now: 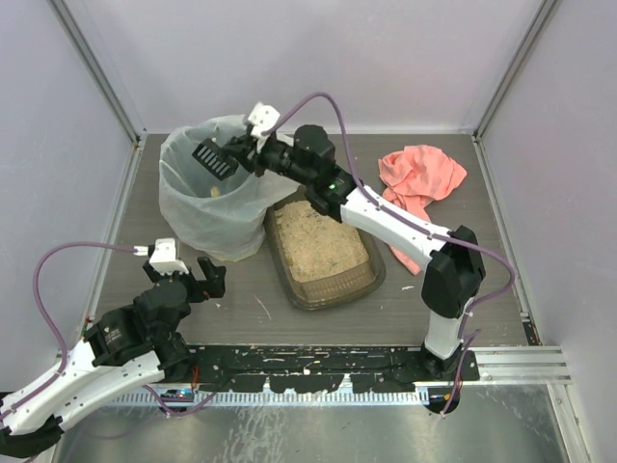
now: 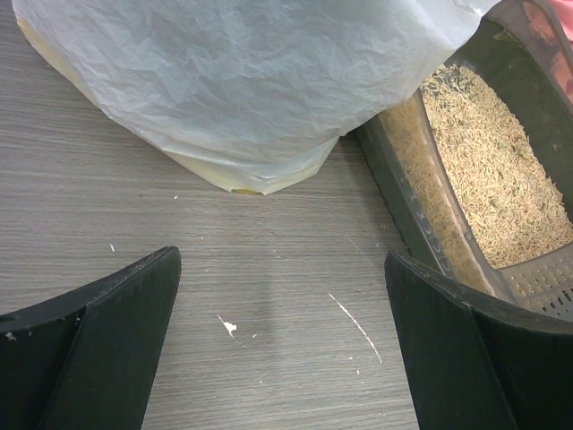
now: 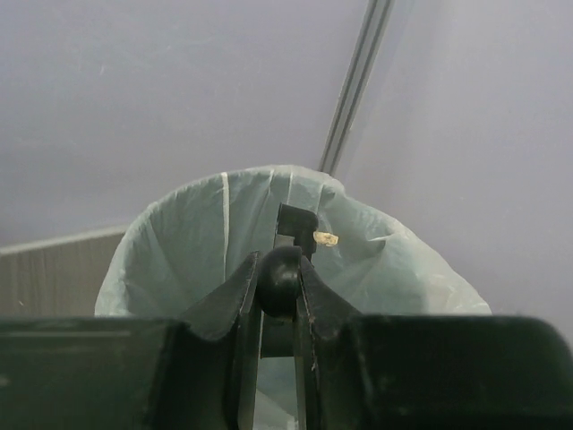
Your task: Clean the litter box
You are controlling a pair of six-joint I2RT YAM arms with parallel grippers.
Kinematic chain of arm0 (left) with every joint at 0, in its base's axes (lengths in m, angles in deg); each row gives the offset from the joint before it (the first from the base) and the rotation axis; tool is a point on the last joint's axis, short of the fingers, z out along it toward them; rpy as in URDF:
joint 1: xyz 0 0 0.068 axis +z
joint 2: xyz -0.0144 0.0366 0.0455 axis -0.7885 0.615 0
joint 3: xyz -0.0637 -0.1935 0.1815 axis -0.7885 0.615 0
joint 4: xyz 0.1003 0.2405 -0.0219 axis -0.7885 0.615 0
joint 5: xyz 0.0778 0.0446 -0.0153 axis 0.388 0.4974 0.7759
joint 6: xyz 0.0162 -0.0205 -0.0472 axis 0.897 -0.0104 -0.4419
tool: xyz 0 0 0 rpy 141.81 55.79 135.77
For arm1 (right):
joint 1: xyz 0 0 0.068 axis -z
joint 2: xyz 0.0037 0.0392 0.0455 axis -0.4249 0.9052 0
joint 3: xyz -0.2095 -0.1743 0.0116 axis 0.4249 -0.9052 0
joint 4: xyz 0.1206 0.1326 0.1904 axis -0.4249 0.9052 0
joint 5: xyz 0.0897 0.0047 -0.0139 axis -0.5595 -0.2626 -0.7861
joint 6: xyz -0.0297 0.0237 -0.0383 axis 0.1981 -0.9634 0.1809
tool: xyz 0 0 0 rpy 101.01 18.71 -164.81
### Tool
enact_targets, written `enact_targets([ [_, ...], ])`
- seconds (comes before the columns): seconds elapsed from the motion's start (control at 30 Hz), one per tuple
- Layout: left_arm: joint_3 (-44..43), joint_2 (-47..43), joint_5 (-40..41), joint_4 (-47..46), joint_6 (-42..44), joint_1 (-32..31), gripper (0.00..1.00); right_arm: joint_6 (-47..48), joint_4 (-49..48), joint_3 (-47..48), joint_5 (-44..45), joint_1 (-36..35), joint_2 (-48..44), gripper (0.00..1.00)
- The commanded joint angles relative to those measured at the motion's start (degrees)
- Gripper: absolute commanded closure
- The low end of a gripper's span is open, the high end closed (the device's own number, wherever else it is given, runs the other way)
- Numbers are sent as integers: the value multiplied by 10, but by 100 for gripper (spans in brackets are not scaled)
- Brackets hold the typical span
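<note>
black fingers (image 2: 107, 331) of the left gripper (image 1: 200, 280) sit wide apart near the front of the table (image 1: 251, 318), with nothing between them, only grey wood and a few white crumbs (image 2: 229, 328) below. just past them stands the bin (image 1: 198, 207) with its thin white bag (image 2: 251, 81), and right beside the bin is the litter box (image 1: 374, 275). the litter box lies flat in the middle of the table, to the right of the bin, and it holds tan sandy litter (image 1: 318, 246). the right arm (image 1: 386, 217) reaches past the back of the litter box to the top of the bin. the right gripper (image 1: 247, 154) is squeezed tight on the handle of the little black scoop (image 1: 216, 160). the scoop hangs over the open bag with its slots showing. in the right wrist view one small tan lump (image 3: 327, 238) sits by the scoop's far end. a pink cloth (image 1: 421, 183) lies crumpled at the back right of the table.
</note>
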State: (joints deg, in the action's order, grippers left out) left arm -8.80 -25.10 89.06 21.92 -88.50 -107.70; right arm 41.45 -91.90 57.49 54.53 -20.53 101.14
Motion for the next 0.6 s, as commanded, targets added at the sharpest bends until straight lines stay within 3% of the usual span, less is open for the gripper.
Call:
enact_targets([
  [0.0,-1,-2,4,-18,-8,-2,2,181,25,30,40,-40,-44,99],
  [0.17,-1,-4,3,-17,-8,-2,2,232,32,31,67,-70,-53,99],
  [0.57,-2,3,3,-17,-8,-2,2,255,38,39,96,-86,-99,99],
])
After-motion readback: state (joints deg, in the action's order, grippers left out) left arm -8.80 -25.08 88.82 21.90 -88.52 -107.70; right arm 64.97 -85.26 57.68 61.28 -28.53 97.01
